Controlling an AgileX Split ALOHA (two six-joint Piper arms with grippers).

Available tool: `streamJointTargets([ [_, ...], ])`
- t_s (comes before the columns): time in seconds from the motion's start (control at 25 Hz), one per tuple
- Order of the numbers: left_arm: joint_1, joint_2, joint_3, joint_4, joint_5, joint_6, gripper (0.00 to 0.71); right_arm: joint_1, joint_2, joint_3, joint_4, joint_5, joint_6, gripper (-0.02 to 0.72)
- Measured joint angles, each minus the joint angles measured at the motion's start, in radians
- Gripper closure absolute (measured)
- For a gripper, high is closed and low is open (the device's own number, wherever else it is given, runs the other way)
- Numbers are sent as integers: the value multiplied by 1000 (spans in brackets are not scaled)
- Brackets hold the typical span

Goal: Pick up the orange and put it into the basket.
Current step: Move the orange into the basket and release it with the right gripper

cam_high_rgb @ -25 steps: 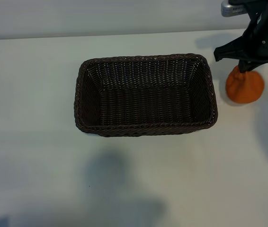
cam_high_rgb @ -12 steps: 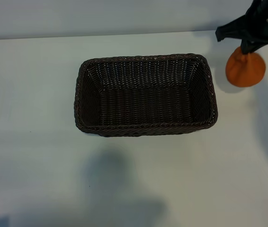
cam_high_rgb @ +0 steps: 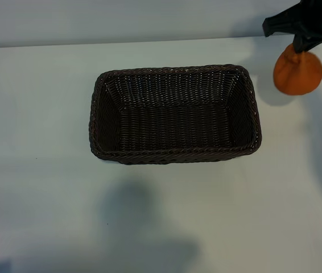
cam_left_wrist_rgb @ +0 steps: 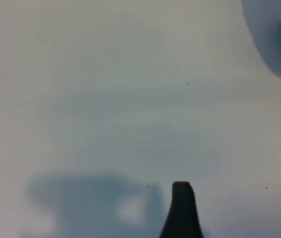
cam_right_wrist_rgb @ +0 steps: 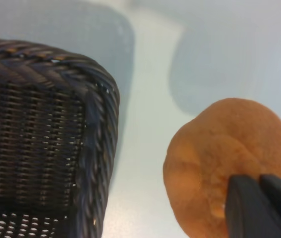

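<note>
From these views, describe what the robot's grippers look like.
The right gripper is matte black plastic with angular, bracket-like parts; in its wrist view its fingers are dark, flat-sided blocks. Of the left gripper, only one dark, rounded fingertip shows. No cables or markings are visible.

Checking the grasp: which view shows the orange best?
The exterior view: the whole orange hangs from the right gripper beside the basket. The right wrist view shows it close but cropped; the left wrist view misses it.
</note>
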Motion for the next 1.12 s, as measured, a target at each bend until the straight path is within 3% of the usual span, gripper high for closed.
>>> streamJointTargets([
  [0.4,0,0,0,0,0,2,140,0,-74,0,22,24,-7,654],
  [0.56,0,0,0,0,0,1,140,11,-82,0,71,28,-31,654],
  [1.12,0,0,0,0,0,1,140,269,-82,0,89,-26,-15,654],
])
